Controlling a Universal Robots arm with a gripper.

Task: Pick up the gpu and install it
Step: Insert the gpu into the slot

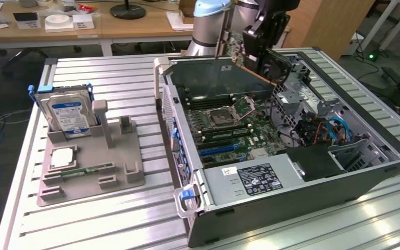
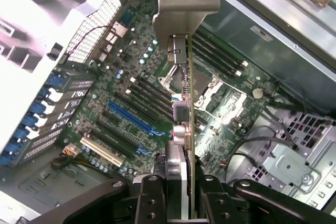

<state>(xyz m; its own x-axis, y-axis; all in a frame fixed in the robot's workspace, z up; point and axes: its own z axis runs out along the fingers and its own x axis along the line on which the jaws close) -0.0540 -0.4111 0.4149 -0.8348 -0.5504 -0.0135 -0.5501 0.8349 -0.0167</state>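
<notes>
We see a ribbed metal counter [image 1: 102, 229]. On it rest a grey parts stand [image 1: 127, 179] and an open computer case [image 1: 311, 200]

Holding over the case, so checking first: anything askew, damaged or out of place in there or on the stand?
Nothing stands out. The gpu sits straight in the tool above the motherboard; the hard drive stands upright in its stand.

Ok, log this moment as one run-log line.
stage: gpu in grasp | end effector: shut on gpu | position: held over motherboard of open case | install: not yet seated
</notes>
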